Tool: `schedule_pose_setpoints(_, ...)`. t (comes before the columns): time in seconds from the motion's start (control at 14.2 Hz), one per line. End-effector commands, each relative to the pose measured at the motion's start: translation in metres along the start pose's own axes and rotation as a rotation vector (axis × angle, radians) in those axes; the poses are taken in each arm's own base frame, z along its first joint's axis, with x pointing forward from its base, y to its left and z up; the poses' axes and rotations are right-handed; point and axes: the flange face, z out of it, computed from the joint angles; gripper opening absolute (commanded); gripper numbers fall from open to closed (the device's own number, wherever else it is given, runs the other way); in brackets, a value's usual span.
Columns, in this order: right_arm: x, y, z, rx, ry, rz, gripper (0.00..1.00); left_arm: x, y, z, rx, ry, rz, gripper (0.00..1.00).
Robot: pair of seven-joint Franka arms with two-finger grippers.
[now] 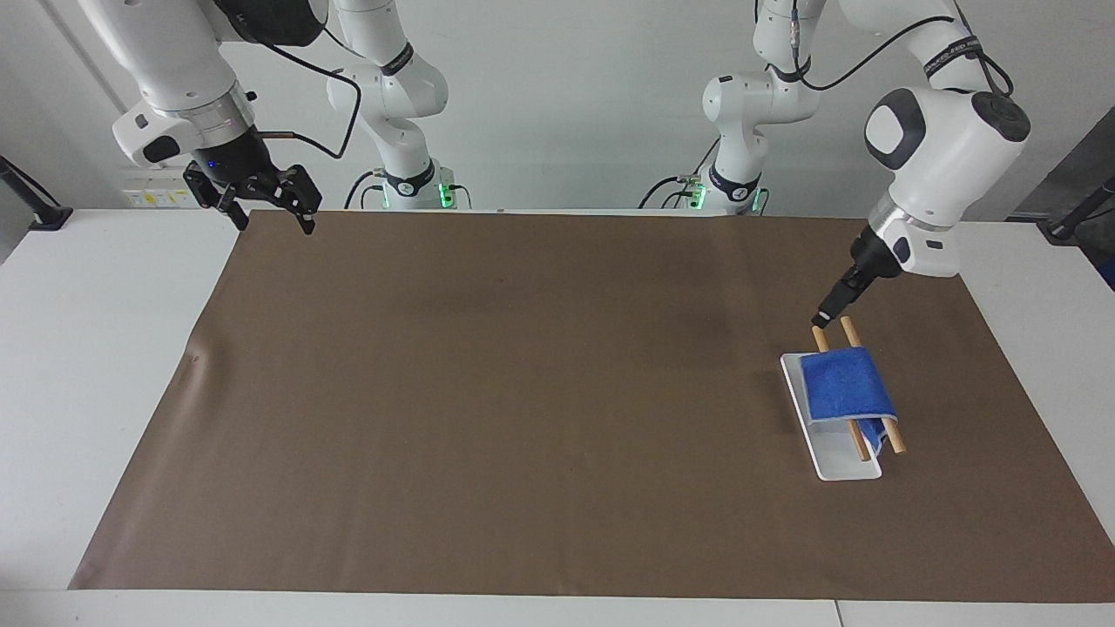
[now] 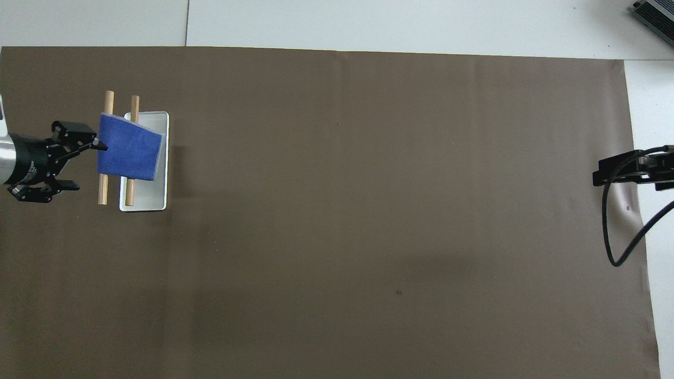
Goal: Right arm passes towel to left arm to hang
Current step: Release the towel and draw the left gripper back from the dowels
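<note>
So the blue towel (image 1: 847, 385) is already draped over the two wooden rods (image 1: 871, 389) that sit on the little white tray (image 1: 841, 466), down at the left arm's end of the worktop (image 1: 523, 392). One side lies flat across both rods and the rest hangs into the tray, which is pretty much what "hung" should look like. Going by that, I'd say the hanging part of the job is done.

The left hand (image 2: 72, 164) hovers just beside the towel, over the rod ends that point toward the robots. Its fingers are spread wide and it's holding nothing. From above one fingertip overlaps the towel's edge, but the facing view shows the hand up in the air above the rods, so I wouldn't call that a touch. My guess is it's there either for a last nudge or just on its way off, can't tell which.

The right hand (image 1: 266, 192) waits over the corner of the brown mat (image 1: 523, 488) at its own arm's end of the worktop, well apart from everything, also spread and empty. Makes sense to park there, it's out of the left arm's way and it has nothing to pass now.
</note>
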Motion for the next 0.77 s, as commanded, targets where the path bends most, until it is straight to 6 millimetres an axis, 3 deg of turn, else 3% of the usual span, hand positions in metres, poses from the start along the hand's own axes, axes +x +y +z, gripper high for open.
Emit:
schedule_pose_setpoints(0.0,-0.007,0.002,-0.003,0.008,0.008,-0.008,1.0,-0.032,0.013,-0.012,0.035,-0.001,0.079,1.0)
schedule_pose_setpoints(0.21,-0.007,0.003,-0.014,0.01,0.029,-0.002,1.0,-0.03,0.014,-0.019,0.057,0.032,0.153,1.0)
schedule_pose_setpoints(0.49,-0.008,-0.003,-0.01,0.012,0.02,-0.013,1.0,-0.009,0.017,-0.04,0.102,0.063,0.512,1.0)
schedule_pose_setpoints(0.7,-0.008,-0.007,-0.009,0.012,0.018,-0.019,1.0,0.001,0.03,-0.076,0.135,0.068,0.558,1.0)
